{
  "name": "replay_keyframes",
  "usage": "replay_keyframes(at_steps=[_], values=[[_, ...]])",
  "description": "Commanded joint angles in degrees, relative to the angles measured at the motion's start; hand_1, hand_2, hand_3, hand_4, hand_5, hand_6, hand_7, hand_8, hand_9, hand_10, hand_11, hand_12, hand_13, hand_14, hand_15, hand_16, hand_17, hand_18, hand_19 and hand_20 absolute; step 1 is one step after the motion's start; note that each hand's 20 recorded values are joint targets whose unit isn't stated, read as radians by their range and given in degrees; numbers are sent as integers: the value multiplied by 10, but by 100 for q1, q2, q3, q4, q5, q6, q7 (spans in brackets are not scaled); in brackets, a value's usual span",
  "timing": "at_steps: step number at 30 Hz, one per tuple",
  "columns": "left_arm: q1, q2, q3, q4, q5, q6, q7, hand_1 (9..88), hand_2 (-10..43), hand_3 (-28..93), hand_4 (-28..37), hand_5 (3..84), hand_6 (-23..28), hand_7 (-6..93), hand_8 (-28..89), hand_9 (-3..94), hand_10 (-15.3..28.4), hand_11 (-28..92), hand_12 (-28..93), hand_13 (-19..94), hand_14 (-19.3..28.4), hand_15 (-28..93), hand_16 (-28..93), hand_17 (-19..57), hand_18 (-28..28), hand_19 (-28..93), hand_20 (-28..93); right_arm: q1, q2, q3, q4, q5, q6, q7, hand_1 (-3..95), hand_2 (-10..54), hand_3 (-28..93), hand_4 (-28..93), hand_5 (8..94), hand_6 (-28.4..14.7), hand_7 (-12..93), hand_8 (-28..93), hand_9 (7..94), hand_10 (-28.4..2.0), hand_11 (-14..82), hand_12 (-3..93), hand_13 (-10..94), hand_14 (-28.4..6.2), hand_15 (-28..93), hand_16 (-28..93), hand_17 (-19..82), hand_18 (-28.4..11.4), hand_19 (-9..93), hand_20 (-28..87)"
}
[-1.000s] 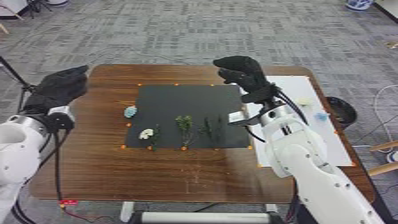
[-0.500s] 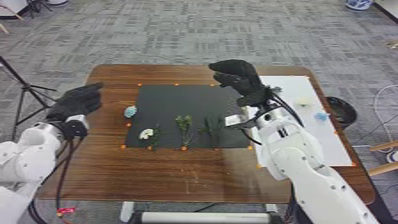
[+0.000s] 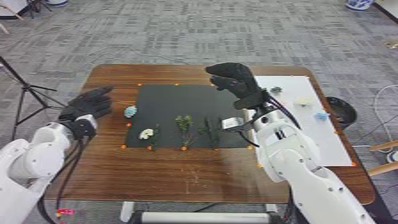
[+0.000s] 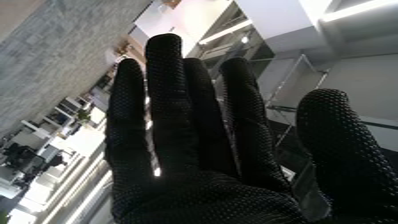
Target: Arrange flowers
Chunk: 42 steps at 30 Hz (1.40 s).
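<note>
My right hand is over the upper right part of the black mat, near its border with the white sheet; in the right wrist view the same hand has straight fingers and holds nothing. My left hand is open at the table's left edge, left of a pale blue flower. On the mat lie a white flower on a green stem, a leafy green sprig and darker stems. The white sheet bears a dark bluish flower, a cream flower and a light blue flower.
The black mat covers the middle of the brown table, with small orange markers round it. The white sheet lies along the right side. A dark bin stands beyond the right edge, and a tripod beyond the left.
My left hand has come inward to the right and lower in the head view, to the table's left edge. My right hand has shifted slightly left, uncovering the dark bluish flower.
</note>
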Motion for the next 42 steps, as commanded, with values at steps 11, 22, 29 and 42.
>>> replay_keyframes(at_steps=[11,22,29,42], values=[[-727,-357,966,343,-301,-422,-228,415,146,680,-250,359,79,116,-99,166,204,200,-95,81,178,176,-145,-74,109,286,34,74,-15,-154,-16,59,127,-10,174,175,825,-212,528,-42,145,-114,521,-166,137,137,487,-145,493,164,190,-220,624,250],[-936,-468,1182,423,-573,-781,-276,405,147,678,-251,358,82,112,-96,168,206,195,-88,85,187,183,-140,-78,114,297,35,81,-1,-196,-27,83,139,-1,175,175,825,-213,529,-41,146,-114,522,-167,137,136,488,-145,494,164,191,-219,629,256],[-1041,-503,1219,422,-955,-998,-264,399,138,681,-249,359,85,106,-95,174,208,189,-82,88,189,175,-136,-77,115,296,33,64,11,-194,-37,92,162,16,174,175,825,-213,529,-41,146,-114,522,-167,137,136,489,-145,494,164,191,-220,630,258],[-769,-379,566,-336,266,-459,-258,381,116,671,-240,354,79,108,-90,183,167,179,-14,81,155,172,-92,-101,133,316,45,57,19,-202,-29,67,195,28,174,176,826,-213,528,-42,146,-114,521,-166,138,137,489,-144,494,164,191,-219,630,259]])
